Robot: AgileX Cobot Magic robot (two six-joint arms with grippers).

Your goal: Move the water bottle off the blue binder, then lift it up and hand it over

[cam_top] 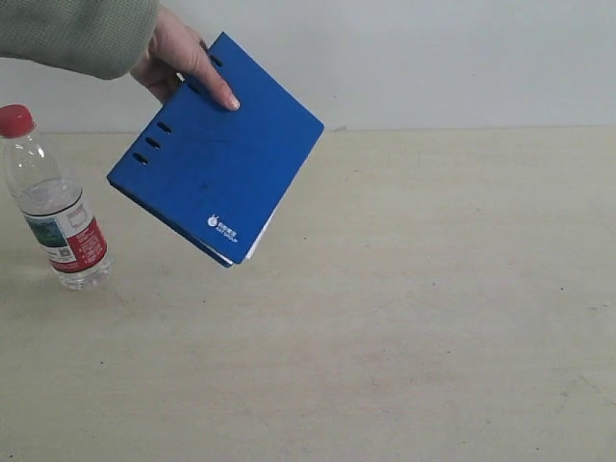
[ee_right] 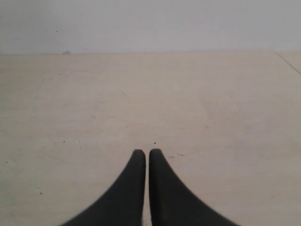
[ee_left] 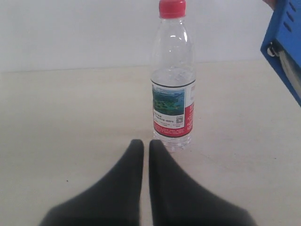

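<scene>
- My left gripper (ee_left: 146, 143) has its jaws pressed almost together, with only a thin slit between the two dark fingers and nothing caught in it.
- My right gripper (ee_right: 146, 153) is drawn in the same way, fingertips nearly touching and holding nothing; it looks out over bare table (ee_right: 197, 103) and a pale wall.
- Neither of my arms shows in the exterior view.
- The water bottle (cam_top: 60, 207) stands upright on the table (cam_top: 404, 318) at the far left of the exterior view, its red cap on and its base flat on the surface.
- In my left wrist view the water bottle (ee_left: 172, 80) stands well beyond my fingertips, with its label facing me.
- Water fills it to roughly the top of the label.
- The blue binder (cam_top: 217, 159) is off the table, held tilted in the air by a person's hand (cam_top: 178, 60) coming out of a grey-green sleeve (cam_top: 77, 34).
- The hand grips it near the edge with the oval holes; the corner with the white logo hangs lowest, and white pages show along that lower edge.
- The binder is beside the bottle and higher up, not touching it.
- One corner of the blue binder (ee_left: 288, 42) enters the edge of my left wrist view.
</scene>
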